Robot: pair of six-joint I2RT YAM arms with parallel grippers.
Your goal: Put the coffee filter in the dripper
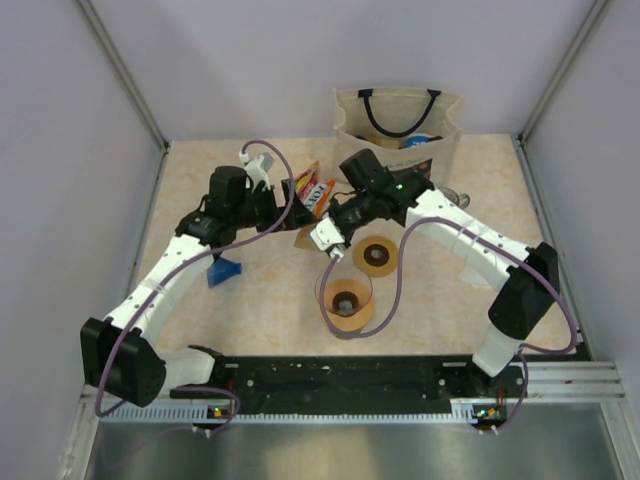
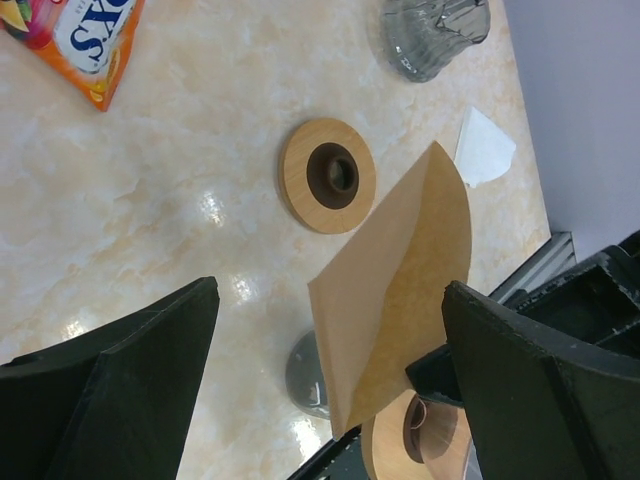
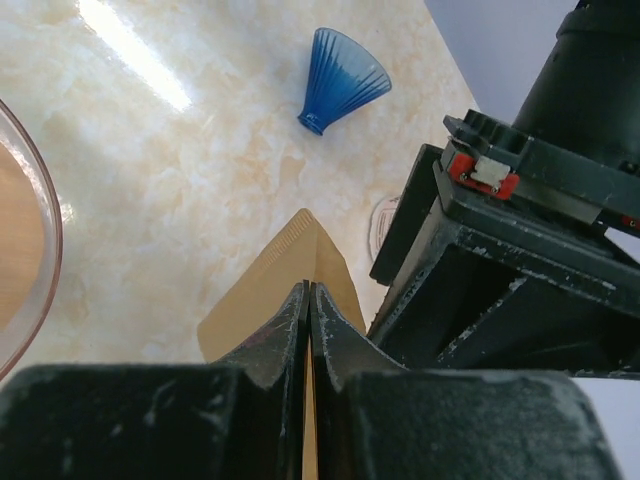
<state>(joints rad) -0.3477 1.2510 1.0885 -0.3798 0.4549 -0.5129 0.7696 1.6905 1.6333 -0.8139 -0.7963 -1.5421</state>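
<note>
Your right gripper (image 3: pixel 308 292) pinches the brown paper coffee filter (image 3: pixel 262 295) shut between its fingers, holding it above the marbled table (image 1: pixel 270 315), at about 11 o'clock from the glass dripper (image 1: pixel 347 300) in the top view. Your left gripper (image 2: pixel 330 300) gapes wide and grips nothing, facing the filter. A blue cone (image 1: pixel 222 272) lies at the dripper's 9 o'clock.

Brown paper coffee filter (image 2: pixel 395 300), cone-shaped, folded flat, off the table, pinched at 1 edge, tilted. Clear glass dripper (image 1: pixel 348 298) on wooden collar, upright on table, near filter, not yet holding it.
</note>
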